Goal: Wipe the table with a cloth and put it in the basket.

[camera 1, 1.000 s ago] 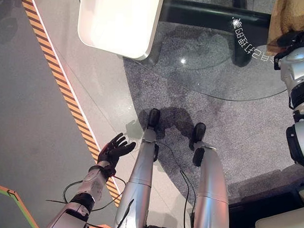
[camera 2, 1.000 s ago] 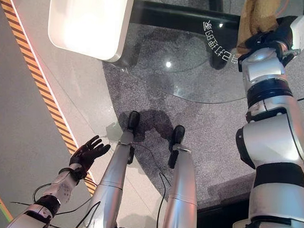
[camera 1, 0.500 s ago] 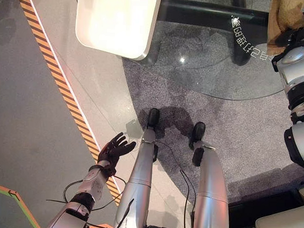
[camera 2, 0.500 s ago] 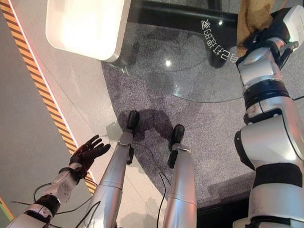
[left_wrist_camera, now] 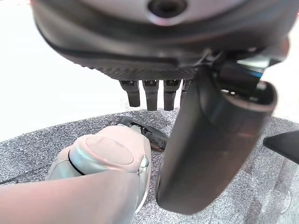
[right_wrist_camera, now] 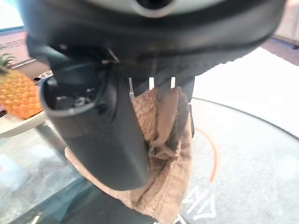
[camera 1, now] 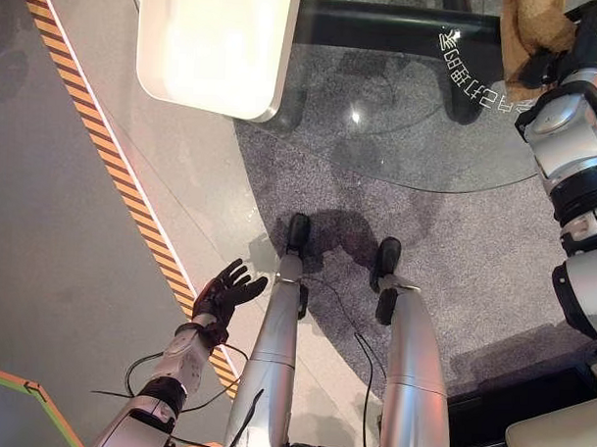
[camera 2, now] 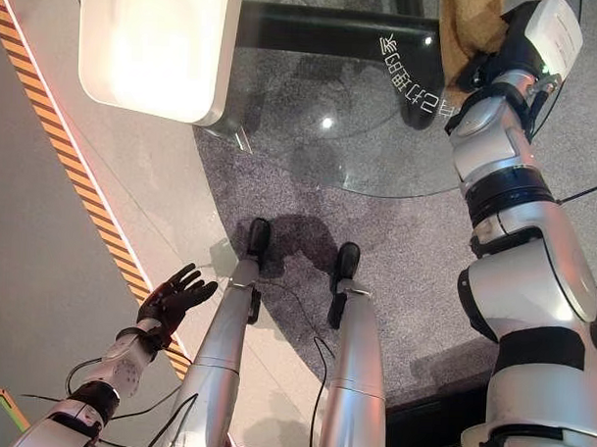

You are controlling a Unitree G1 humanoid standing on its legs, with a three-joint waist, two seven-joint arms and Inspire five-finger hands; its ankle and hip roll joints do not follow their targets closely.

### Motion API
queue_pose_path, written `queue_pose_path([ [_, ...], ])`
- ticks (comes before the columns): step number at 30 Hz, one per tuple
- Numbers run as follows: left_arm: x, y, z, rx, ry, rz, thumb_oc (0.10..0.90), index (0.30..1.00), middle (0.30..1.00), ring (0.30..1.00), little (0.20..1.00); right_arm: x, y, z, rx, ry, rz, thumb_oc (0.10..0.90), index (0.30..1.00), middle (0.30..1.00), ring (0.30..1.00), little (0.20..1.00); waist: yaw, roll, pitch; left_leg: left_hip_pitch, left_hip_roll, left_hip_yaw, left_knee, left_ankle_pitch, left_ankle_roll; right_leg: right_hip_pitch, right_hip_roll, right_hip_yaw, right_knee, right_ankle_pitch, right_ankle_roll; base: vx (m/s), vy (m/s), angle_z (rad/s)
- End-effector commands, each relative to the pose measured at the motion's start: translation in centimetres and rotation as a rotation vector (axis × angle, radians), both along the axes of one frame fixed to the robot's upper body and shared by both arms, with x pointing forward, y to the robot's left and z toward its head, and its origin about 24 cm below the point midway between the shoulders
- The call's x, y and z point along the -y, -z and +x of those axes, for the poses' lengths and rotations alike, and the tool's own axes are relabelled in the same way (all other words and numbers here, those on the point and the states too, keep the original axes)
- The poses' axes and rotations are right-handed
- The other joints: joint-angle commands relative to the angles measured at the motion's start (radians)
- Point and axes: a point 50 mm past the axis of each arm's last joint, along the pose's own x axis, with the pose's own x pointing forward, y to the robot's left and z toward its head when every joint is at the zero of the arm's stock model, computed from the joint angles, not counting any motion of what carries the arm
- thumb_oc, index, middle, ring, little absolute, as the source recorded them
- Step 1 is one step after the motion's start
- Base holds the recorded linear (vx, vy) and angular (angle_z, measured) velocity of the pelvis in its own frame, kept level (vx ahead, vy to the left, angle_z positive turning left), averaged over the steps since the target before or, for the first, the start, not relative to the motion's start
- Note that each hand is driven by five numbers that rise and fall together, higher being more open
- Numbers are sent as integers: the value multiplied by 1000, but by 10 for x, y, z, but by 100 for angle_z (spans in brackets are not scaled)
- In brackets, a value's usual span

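Tan, nubbly cloth point(right_wrist_camera: 161, 154) is bunched inside the right hand point(camera 2: 495, 64), whose fingers and thumb curl around it – the right wrist view shows the fabric squeezed against the palm, with a loose fold hanging below the thumb. From the head views, that hand is raised over the right side of the round glass table point(camera 1: 419, 149), and the cloth's upper part point(camera 2: 469, 23) stands above the fingers.

Judging by this, the step in hand is the wiping itself, or the approach to it: whether the cloth touches the glass cannot be told. The next move calls for pressing the hanging cloth flat onto the glass and sweeping it across without loosening the grip; a basket is nowhere visible, so finding it comes later.

Beyond the right hand, its wrist view picks out what the head views miss – a pineapple point(right_wrist_camera: 18, 95) on a pale shelf at the far side of the table. The head views, in turn, show a white rounded tray on the glass and an orange-and-black striped line point(camera 1: 114, 168) on the floor.

Well apart, low at the robot's side, the left hand point(camera 1: 225, 292) hangs with its fingers spread and holds nothing.
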Motion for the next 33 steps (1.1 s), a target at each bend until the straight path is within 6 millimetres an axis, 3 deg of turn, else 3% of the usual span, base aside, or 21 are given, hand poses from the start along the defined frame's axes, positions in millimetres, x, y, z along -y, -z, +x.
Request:
queue_pose_path([
  [1,-6,4,-6,-3,-54,10,800,900,900,900,900,-94,4,11,-35,-390,-155,100,300,300,300,200,24,3,-3,-3,-74,129,59,-85,117,30,23,-68,-131,69,-12,0,0,0],
  [15,-2,5,-8,4,-58,1,800,900,900,900,900,-139,4,-2,-28,-578,-247,100,300,300,300,200,17,-2,-3,-4,-72,133,52,-78,118,27,30,-67,-134,69,-13,0,0,0],
  [18,-1,5,-8,5,-59,1,800,900,900,900,900,-144,6,-4,-32,-605,-254,100,300,300,300,200,15,-3,-3,-1,-73,134,49,-77,118,28,31,-67,-135,69,-13,-24,3,0],
  [19,-2,1,-4,20,-60,1,800,900,900,900,900,-146,1,-6,-20,-609,-261,100,300,300,300,200,16,-2,-3,-27,-72,135,36,-40,122,6,30,-76,-155,106,-20,-73,7,1],
  [20,-1,1,-4,21,-61,0,800,900,900,900,900,-148,2,-6,-24,-619,-265,100,300,300,300,200,15,-2,-3,-27,-72,136,35,-39,123,7,31,-76,-158,106,-21,-73,8,3],
  [30,1,1,-4,25,-64,-2,800,900,900,900,900,-160,15,-10,-83,-675,-301,100,300,300,300,200,13,-7,-3,-33,-70,138,38,-38,121,2,31,-77,-154,106,-20,5,0,1],
  [31,1,5,-7,12,-63,-2,800,900,900,900,900,-160,20,-9,-97,-677,-297,100,300,300,300,200,13,-7,-3,-8,-71,136,49,-73,117,24,32,-68,-138,72,-12,62,-7,1],
  [33,2,5,-7,12,-64,-2,800,900,900,900,900,-161,23,-9,-113,-685,-308,100,300,300,300,200,12,-7,-3,-7,-72,136,47,-73,118,24,32,-68,-140,72,-12,31,-5,0],
])
